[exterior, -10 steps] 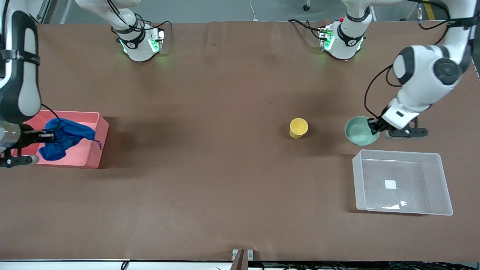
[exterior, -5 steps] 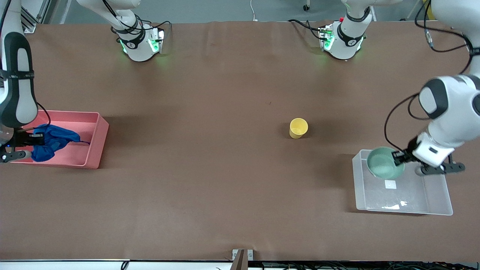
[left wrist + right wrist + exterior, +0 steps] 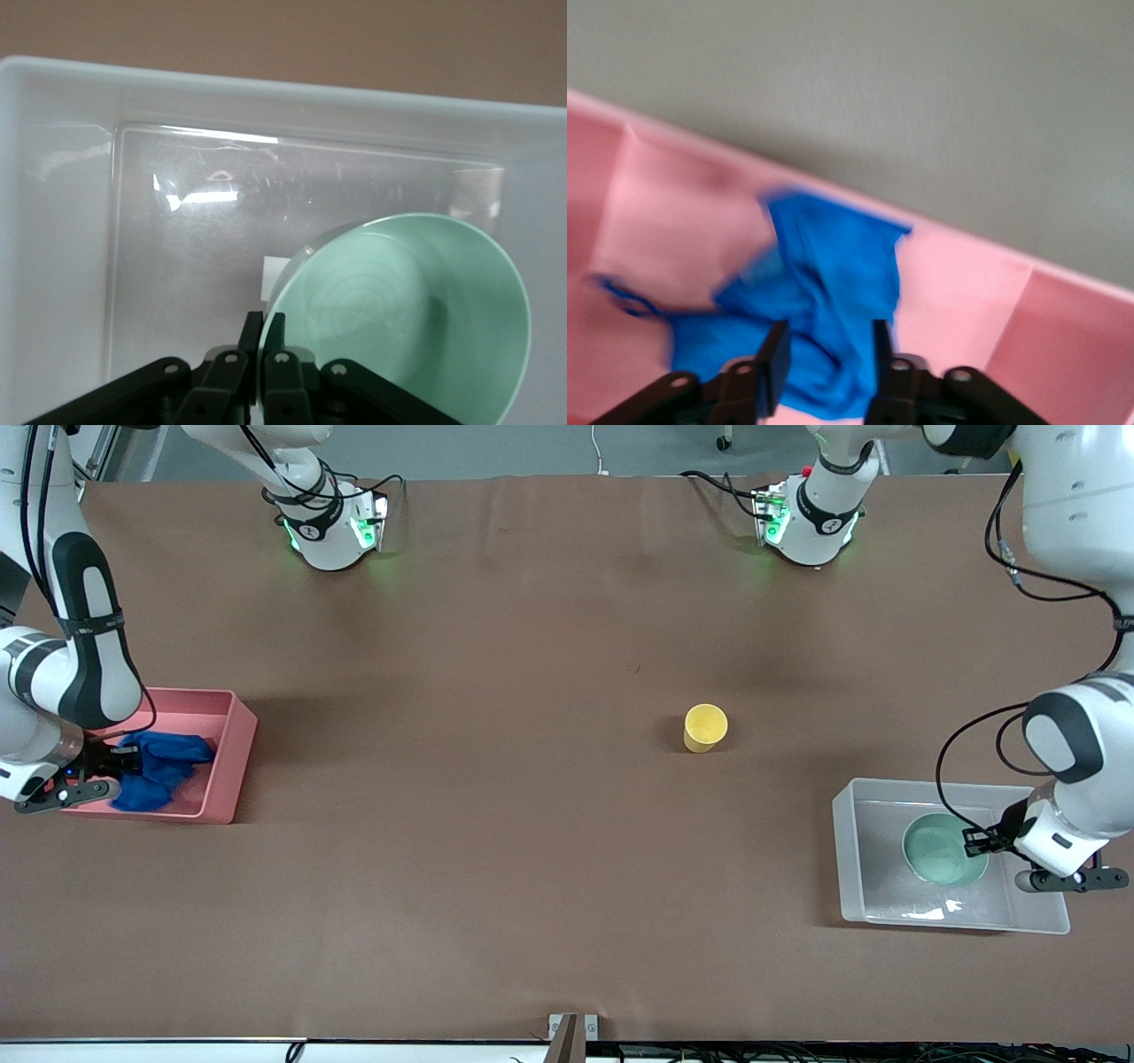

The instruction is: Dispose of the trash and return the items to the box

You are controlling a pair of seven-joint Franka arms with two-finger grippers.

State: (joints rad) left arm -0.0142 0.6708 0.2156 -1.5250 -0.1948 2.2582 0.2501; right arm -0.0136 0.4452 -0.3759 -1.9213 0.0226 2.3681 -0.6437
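Observation:
The mint-green bowl [image 3: 939, 850] is inside the clear bin [image 3: 1036, 908], tilted, with my left gripper [image 3: 982, 840] shut on its rim. In the left wrist view the fingers [image 3: 263, 323] pinch the bowl's [image 3: 416, 310] edge over the bin's floor, and the bowl partly hides the white square mark [image 3: 270, 276]. The blue cloth [image 3: 159, 766] lies in the pink bin [image 3: 232, 762]. My right gripper [image 3: 124, 762] is low over it and open, its fingers either side of the cloth [image 3: 833, 274]. The yellow cup [image 3: 705, 727] stands upright mid-table.
The pink bin stands at the right arm's end of the table and the clear bin at the left arm's end. The cup is farther from the front camera than the clear bin. Brown cloth covers the table.
My left gripper carried the bowl from the table beside the clear bin down into it. My right gripper lowered the hanging blue cloth into the pink bin and opened.

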